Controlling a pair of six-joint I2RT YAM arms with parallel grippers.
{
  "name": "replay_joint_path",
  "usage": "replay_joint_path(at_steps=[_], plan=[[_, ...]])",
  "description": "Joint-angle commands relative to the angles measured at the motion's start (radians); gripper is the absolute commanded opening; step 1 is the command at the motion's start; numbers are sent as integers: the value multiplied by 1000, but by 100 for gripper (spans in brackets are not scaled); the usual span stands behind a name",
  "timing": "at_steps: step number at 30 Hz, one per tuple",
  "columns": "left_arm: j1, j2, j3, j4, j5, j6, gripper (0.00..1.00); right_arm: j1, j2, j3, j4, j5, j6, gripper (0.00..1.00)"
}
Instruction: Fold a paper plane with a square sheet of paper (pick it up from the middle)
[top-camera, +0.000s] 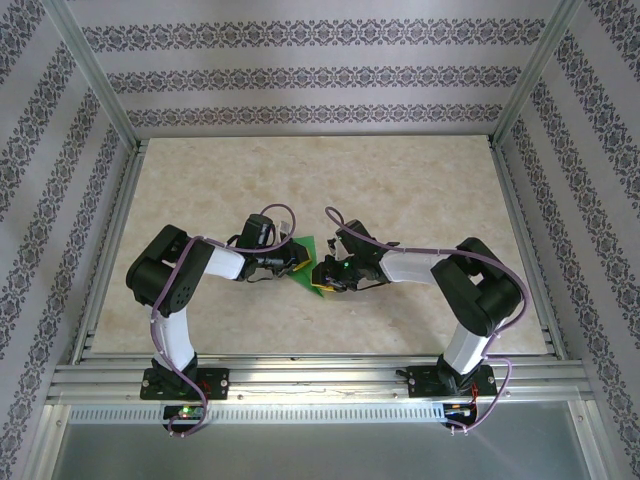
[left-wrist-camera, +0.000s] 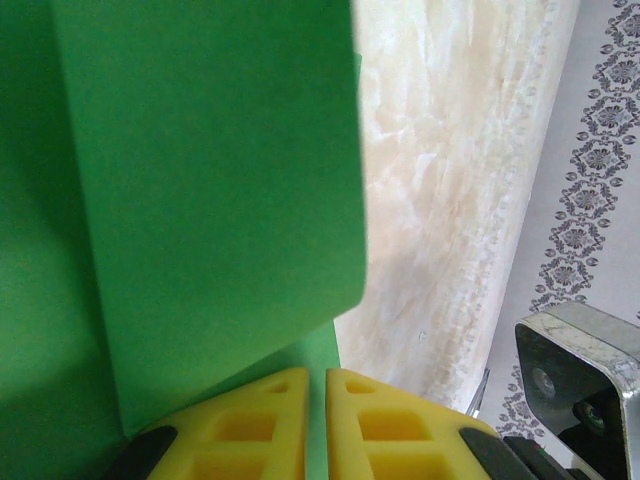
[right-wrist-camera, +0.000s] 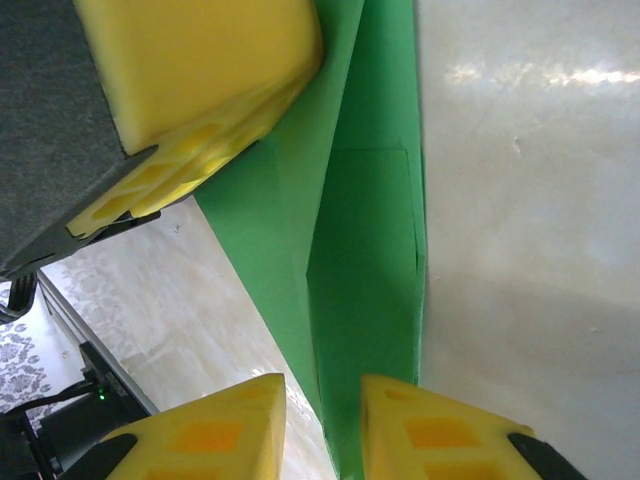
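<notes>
One smooth green sheet of paper (right-wrist-camera: 370, 250) with sharp layered creases.

Your two arms reached forward and bent inward, elbows flared outward, wrists nearly meeting. Your left claw (top-camera: 296, 262) had its yellow fingers (left-wrist-camera: 262, 420) pinched together on the green paper (left-wrist-camera: 200, 200). Your right claw (right-wrist-camera: 322, 405) faced it, fingers (right-wrist-camera: 430, 425) narrowly parted.
</notes>
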Motion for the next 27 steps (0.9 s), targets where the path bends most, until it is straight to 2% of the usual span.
replay_joint_path(at_steps=[1, 9, 16, 27], plan=[[-12, 28, -33, -51, -30, 4, 12, 5, 19, 22, -16, -21, -26, 23], [-12, 22, -38, -49, -33, 4, 11, -2, 32, 3, -33, -13, -22, 14], [-12, 22, -39, -50, -34, 3, 11, -5, 31, -27, -19, -5, -11, 10], [-12, 29, -44, -29, -25, -10, 10, -2, 22, -42, -4, -22, -34, 15]])
